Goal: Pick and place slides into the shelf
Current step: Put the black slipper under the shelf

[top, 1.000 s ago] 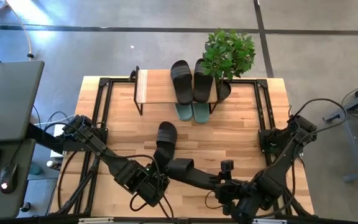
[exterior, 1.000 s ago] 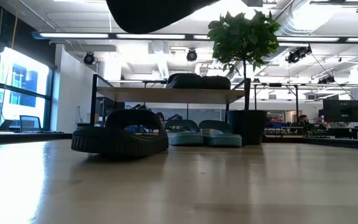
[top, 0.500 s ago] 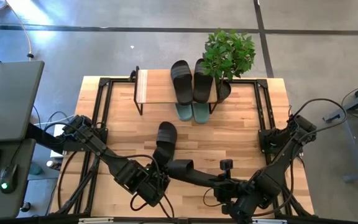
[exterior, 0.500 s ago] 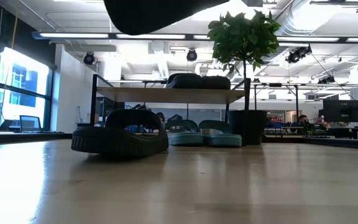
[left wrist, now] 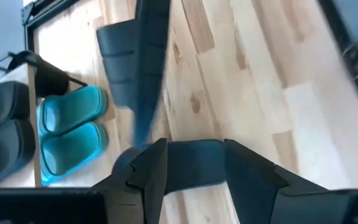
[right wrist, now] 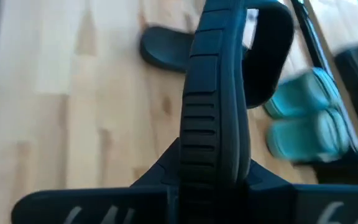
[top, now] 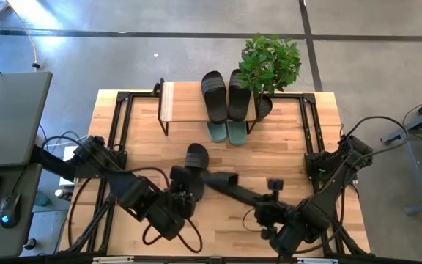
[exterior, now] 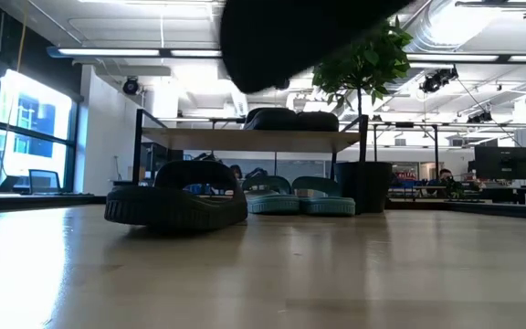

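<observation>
The right gripper (right wrist: 213, 177) is clamped on a black slide (right wrist: 219, 106), held on edge above the table (top: 284, 165); in the low view it shows only as a dark mass cut off at the frame top. The left gripper (left wrist: 194, 165) stands with fingers (left wrist: 148, 174) parted, nothing between them; in the high view its tips merge with dark sandal rubber and cannot be separated. A second black slide (top: 195, 156) lies flat on the table. One black pair (top: 224, 94) sits on the shelf (top: 178, 103), the green pair (top: 227, 132) beneath it, partly hidden. No legible writing. Since the earlier frames the held slide has shifted toward the shelf and the left fingers have widened.
</observation>
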You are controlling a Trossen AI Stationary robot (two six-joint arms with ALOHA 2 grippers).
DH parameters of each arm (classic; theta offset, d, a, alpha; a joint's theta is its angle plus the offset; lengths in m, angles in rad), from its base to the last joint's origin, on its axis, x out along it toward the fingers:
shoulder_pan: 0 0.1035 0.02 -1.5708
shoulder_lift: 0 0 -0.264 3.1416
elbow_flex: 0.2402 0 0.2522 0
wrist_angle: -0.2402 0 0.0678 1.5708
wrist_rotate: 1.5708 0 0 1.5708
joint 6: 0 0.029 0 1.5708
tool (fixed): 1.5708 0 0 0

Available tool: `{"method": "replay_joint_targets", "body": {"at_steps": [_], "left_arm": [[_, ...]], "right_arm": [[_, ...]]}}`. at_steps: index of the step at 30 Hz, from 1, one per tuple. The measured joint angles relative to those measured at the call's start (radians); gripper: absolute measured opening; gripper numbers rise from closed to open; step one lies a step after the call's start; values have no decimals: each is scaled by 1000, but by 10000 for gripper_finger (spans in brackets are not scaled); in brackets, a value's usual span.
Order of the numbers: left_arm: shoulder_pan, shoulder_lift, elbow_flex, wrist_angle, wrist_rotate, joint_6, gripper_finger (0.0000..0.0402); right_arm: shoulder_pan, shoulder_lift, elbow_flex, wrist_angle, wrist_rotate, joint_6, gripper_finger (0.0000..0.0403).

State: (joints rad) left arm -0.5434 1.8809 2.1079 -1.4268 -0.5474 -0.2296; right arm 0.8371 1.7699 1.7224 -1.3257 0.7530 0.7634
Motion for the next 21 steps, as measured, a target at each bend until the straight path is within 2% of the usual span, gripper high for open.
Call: {"method": "replay_joint_targets", "body": {"at_steps": [6, 13, 21], "left_arm": [[-8, -1, 112, -75, 5, -56, 128], [-8, 0, 126, -99, 56, -64, 109], [-8, 0, 126, -98, 69, -64, 92]], "right_arm": [[-16, 41, 77, -256, -52, 162, 37], [-82, 154, 77, -247, -218, 139, 37], [-161, 346, 115, -245, -213, 69, 37]]}}
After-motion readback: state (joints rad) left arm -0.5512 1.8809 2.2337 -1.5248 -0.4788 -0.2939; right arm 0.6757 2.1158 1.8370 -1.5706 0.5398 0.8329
